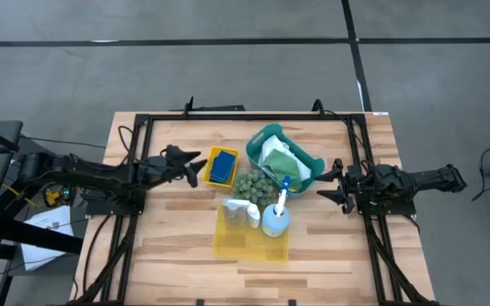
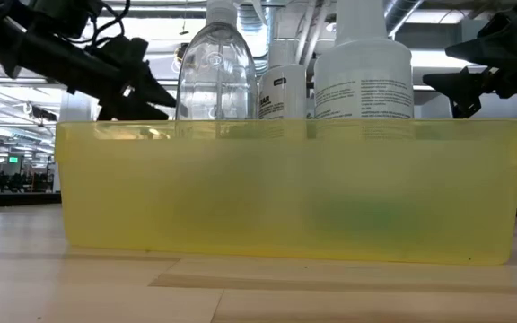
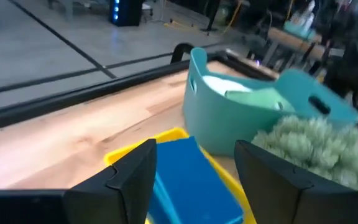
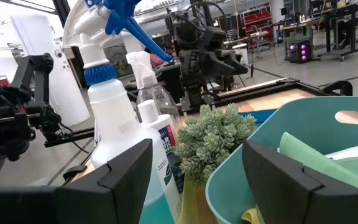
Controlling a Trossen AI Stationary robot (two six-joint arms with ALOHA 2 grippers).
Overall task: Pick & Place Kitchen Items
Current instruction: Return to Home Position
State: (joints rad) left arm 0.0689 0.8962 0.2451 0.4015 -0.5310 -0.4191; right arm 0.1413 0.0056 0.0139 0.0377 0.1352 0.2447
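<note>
A blue sponge lies in a small yellow bin left of centre; it also shows in the left wrist view. My left gripper is open just left of that bin, touching nothing. A blue-topped spray bottle, a clear spray bottle and a small white bottle stand in a larger yellow bin. White and green cloths lie in the teal basket. My right gripper is open right of the basket.
A green succulent plant sits between the basket and the large bin. A black frame runs round the tabletop. Bare wood shows at the near edge and at the far left.
</note>
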